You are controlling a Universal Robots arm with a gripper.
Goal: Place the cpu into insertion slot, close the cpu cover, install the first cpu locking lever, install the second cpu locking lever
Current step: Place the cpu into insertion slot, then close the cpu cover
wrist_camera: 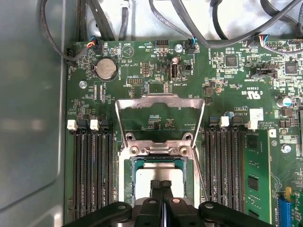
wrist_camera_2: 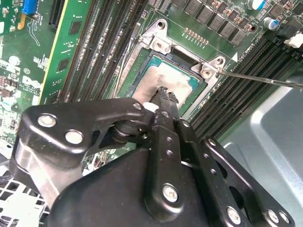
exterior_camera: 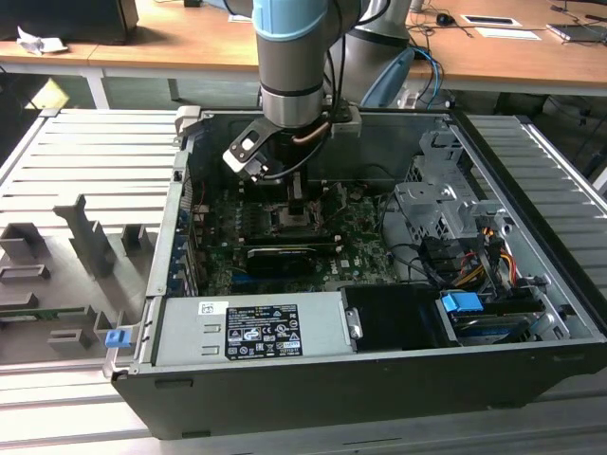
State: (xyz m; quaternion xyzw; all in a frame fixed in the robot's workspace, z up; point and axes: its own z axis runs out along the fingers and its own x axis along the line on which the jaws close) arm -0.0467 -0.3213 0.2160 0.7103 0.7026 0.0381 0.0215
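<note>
Claw (wrist_camera: 161, 184) pinched shut, gripping nothing, tips down on cpu (wrist_camera: 144, 177), which sits in insertion slot (wrist_camera_2: 183, 53). Cpu cover (wrist_camera: 161, 100) flipped open. Risk imo: off-centre push tilts chip, bends pins.

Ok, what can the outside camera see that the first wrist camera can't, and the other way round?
The exterior view adds the whole case, the arm and the desks behind. The first wrist view adds the coin battery, the open cover and the cpu lying in the slot. Both show the shut gripper above the green board.
</note>
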